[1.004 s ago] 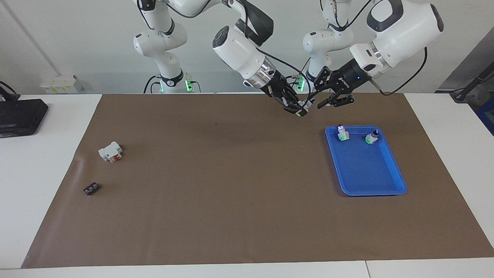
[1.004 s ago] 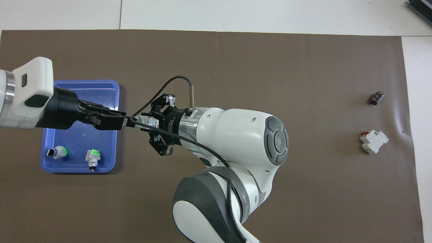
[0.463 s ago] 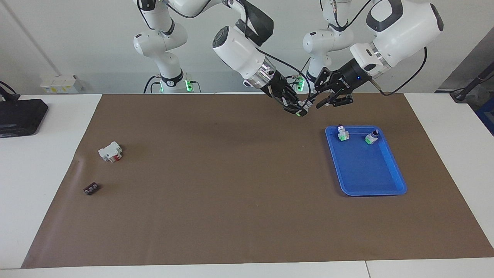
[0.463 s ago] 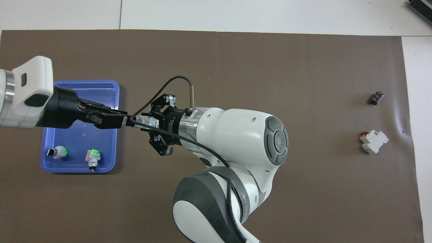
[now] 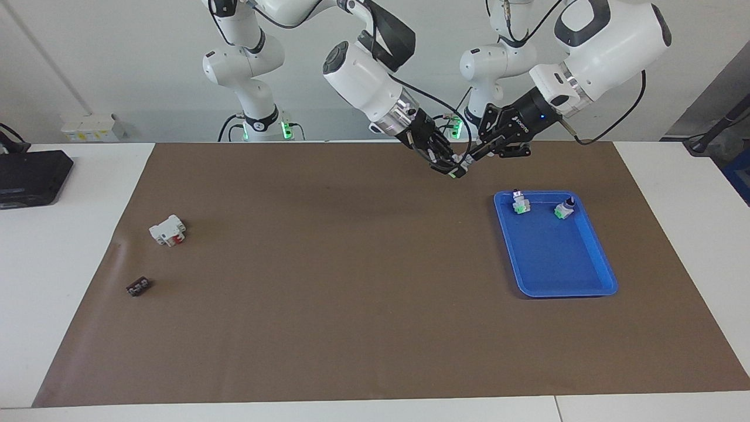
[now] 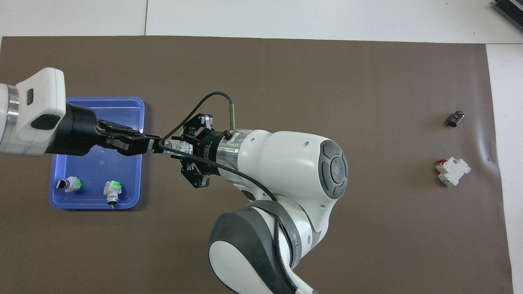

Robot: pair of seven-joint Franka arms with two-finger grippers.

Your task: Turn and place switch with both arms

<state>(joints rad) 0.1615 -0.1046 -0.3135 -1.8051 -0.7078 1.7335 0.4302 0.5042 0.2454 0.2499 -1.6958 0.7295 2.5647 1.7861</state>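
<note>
The switch [image 5: 459,164] is a small white-grey piece with a green side, held in the air over the brown mat beside the blue tray [image 5: 586,281]. My right gripper [image 5: 450,166] is shut on it. My left gripper [image 5: 470,158] meets it from the tray's side, with its fingers closed on the switch's free end. In the overhead view the switch [image 6: 173,145] spans between the left gripper [image 6: 154,145] and the right gripper [image 6: 182,148], next to the tray's edge [image 6: 98,99].
Two more switches [image 5: 520,203] [image 5: 563,210] stand in the tray's end nearest the robots. A bigger white block with a red part [image 5: 167,230] and a tiny black ribbed block [image 5: 137,286] lie toward the right arm's end of the mat. A black box [image 5: 29,176] sits off the mat.
The left gripper's fingers were spread around the switch's end and have closed on it. Both grippers kept their height. The right gripper kept its hold.
</note>
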